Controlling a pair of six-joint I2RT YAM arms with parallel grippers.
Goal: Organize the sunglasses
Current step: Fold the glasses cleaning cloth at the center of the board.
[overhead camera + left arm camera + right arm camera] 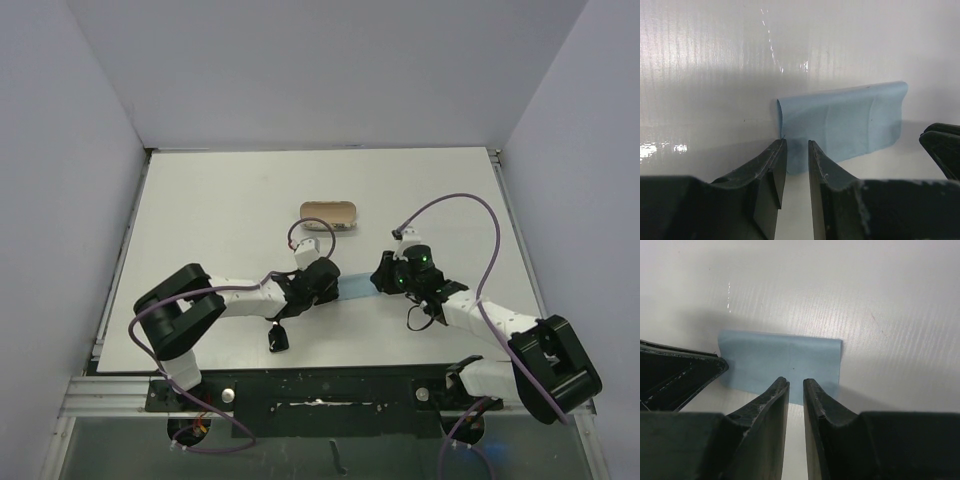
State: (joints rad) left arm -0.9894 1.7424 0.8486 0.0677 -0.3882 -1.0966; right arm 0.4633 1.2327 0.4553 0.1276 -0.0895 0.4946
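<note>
The sunglasses (278,338), small and black, lie near the table's front edge, just below my left forearm; neither wrist view shows them. A light blue cloth (356,285) lies folded between my two grippers. My left gripper (797,145) hovers at the cloth's (845,125) near left corner, its jaws a narrow gap apart with nothing between them. My right gripper (796,384) stands at the opposite edge of the cloth (785,362), also slightly open and empty. In the top view the left gripper (333,286) and the right gripper (379,284) face each other across the cloth.
The oval beige case (330,215) sits behind the grippers, towards the middle of the table. The right gripper's finger (942,145) shows at the right edge of the left wrist view. The left gripper's finger (677,372) shows at the left of the right wrist view.
</note>
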